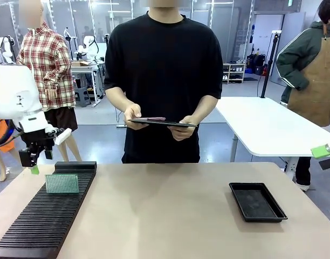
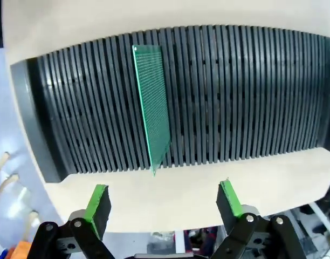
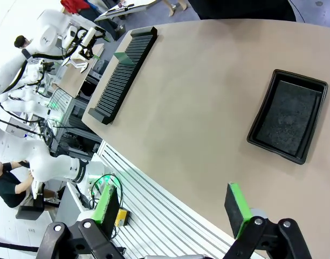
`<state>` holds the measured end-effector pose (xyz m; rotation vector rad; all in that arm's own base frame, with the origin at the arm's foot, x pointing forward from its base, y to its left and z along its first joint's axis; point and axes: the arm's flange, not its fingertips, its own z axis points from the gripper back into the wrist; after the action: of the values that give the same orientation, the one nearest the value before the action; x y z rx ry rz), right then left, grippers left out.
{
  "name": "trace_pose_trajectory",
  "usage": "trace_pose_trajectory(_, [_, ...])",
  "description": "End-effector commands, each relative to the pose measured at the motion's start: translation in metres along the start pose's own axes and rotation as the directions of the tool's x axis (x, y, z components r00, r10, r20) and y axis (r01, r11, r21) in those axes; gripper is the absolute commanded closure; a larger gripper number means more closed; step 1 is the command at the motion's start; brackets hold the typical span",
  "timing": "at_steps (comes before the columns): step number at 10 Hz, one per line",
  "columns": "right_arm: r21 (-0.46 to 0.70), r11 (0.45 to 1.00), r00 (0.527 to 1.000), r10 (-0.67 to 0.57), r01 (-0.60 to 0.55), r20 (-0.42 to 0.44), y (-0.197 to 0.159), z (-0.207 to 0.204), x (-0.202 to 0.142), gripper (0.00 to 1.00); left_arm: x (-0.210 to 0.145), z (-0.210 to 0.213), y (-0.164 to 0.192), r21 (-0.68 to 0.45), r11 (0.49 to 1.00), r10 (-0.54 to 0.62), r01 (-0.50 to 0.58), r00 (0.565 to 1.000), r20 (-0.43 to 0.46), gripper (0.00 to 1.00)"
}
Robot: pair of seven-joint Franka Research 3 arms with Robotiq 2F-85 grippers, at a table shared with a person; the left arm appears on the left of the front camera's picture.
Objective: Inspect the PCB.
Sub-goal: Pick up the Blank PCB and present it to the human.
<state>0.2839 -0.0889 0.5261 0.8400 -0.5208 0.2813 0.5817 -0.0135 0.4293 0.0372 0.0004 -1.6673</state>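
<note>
Standing in the rack, the PCB lies apart from the spread left claw.

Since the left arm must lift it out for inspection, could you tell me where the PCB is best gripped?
Probably its free top edge, from above: the PCB stands upright in a slot of the black rack, lower edge buried, so only the top is clear. Pinch across its two flat faces.
</note>
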Motion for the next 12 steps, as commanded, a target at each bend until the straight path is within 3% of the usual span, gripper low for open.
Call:
trace_pose_trajectory(1, [0.016, 1.0, 1.0, 0.013, -0.013, 0.009, 0.0, 0.0, 0.001, 0.0, -0.005, -0.006, 0.025, -0.088, 0.996, -0.012, 0.016, 0.999, 0.043, 0.0])
trace_pose_trajectory(2, [0.016, 1.0, 1.0, 0.013, -0.013, 0.009, 0.0, 0.0, 0.001, 0.0, -0.004, -0.017, 0.03, -0.135, 0.99, 0.028, -0.029, 1.0, -0.007, 0.0])
trace_pose_trajectory(4, [0.016, 1.0, 1.0, 0.013, -0.013, 0.009, 0.0, 0.0, 0.001, 0.0, -0.002, -0.035, 0.039, -0.2, 0.979, 0.044, -0.032, 0.997, 0.056, 0.0])
trace_pose_trajectory(9, [0.016, 1.0, 1.0, 0.013, -0.013, 0.009, 0.0, 0.0, 0.001, 0.0, 0.004, -0.066, 0.042, -0.27, 0.961, 0.088, -0.062, 0.993, 0.083, 0.0])
trace_pose_trajectory(10, [0.016, 1.0, 1.0, 0.013, -0.013, 0.009, 0.0, 0.0, 0.001, 0.0, 0.004, -0.073, 0.043, -0.287, 0.955, 0.097, -0.07, 0.992, 0.083, 0.11])
trace_pose_trajectory(11, [0.016, 1.0, 1.0, 0.013, -0.013, 0.009, 0.0, 0.0, 0.001, 0.0, 0.005, -0.076, 0.044, -0.292, 0.953, 0.106, -0.081, 0.992, 0.069, 0.5])
trace_pose_trajectory(12, [0.016, 1.0, 1.0, 0.013, -0.013, 0.009, 0.0, 0.0, 0.001, 0.0, 0.004, -0.078, 0.045, -0.308, 0.947, 0.119, -0.094, 0.991, 0.062, 0.71])
